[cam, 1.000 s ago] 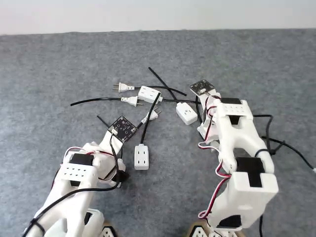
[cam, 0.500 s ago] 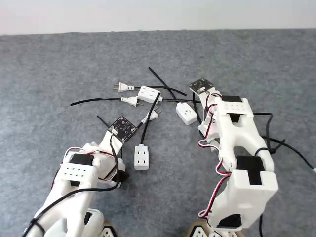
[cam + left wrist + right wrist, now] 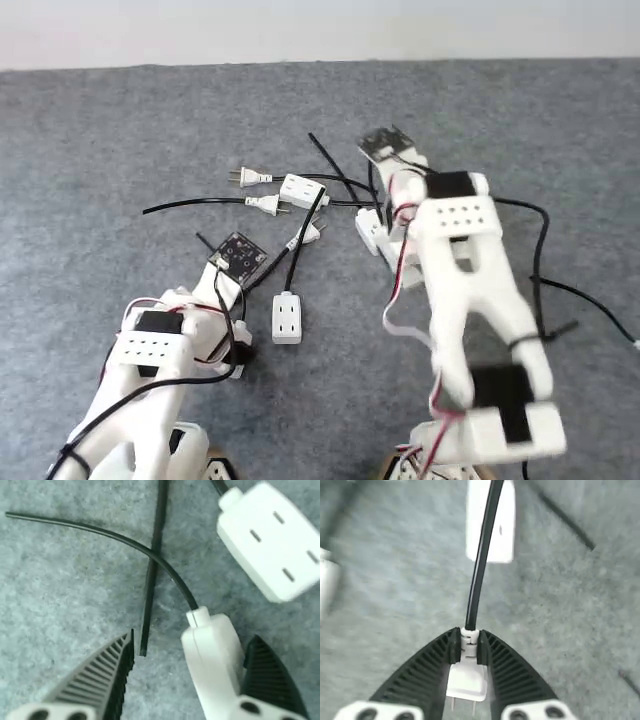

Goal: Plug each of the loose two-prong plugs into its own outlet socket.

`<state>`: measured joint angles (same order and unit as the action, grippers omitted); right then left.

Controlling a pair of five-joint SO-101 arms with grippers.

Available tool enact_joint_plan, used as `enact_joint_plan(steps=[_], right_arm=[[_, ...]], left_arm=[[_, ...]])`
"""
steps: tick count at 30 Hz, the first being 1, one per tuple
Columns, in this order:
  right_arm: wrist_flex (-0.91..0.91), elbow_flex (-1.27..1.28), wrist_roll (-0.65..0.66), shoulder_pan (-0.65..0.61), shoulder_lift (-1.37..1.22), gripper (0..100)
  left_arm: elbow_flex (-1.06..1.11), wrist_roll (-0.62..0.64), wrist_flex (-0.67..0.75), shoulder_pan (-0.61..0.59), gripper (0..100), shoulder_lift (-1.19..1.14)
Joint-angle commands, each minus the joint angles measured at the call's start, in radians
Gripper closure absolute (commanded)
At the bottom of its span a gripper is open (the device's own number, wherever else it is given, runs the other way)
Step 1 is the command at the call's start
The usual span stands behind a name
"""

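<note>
My right gripper [image 3: 467, 647] is shut on a white two-prong plug [image 3: 466, 679], prongs toward the camera. Its black cord [image 3: 481, 555] runs away over a white outlet block [image 3: 490, 522] on the grey mat. In the high view the right arm [image 3: 455, 225] leans over that outlet block [image 3: 370, 228]. My left gripper [image 3: 187, 662] is open, low over the mat. A white outlet block lies between its fingers, against one of them, near a second outlet block [image 3: 270, 540]. Three more plugs [image 3: 250, 178] [image 3: 265, 204] and one more outlet lie mid-table.
Loose black cords [image 3: 195, 205] cross the middle of the grey mat, and one cut cord end [image 3: 142, 652] lies by my left gripper's finger. The right arm's own cables [image 3: 545, 285] trail over the mat to the right. Open mat stretches at the far left and far right.
The right arm has swung forward and to the left, now covering part of the outlet block beside it. The left arm has edged slightly to the left.
</note>
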<state>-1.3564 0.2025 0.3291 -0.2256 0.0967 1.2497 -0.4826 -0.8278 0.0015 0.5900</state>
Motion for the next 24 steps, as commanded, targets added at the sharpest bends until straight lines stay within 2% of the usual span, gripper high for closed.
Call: enact_joint_plan(steps=[1,6,11,17,24], right_arm=[[-0.024,-0.057,-0.063,-0.097,0.18,98.9],[0.001,-0.018,-0.13,-0.266,0.242,98.9],[0.079,0.069,-0.133,-0.423,0.251,98.9],[0.074,0.092,-0.166,-0.446,0.317,99.0],[0.045,0.14,-0.158,-0.446,0.478,99.0]], left_arm=[[-0.039,0.06,0.041,-0.008,67,0.015],[-0.044,0.02,0.008,0.0,67,0.014],[-0.045,0.014,0.005,0.0,67,0.014],[-0.082,0.018,0.003,0.0,67,-0.04],[-0.297,0.087,-0.071,-0.028,67,-0.334]])
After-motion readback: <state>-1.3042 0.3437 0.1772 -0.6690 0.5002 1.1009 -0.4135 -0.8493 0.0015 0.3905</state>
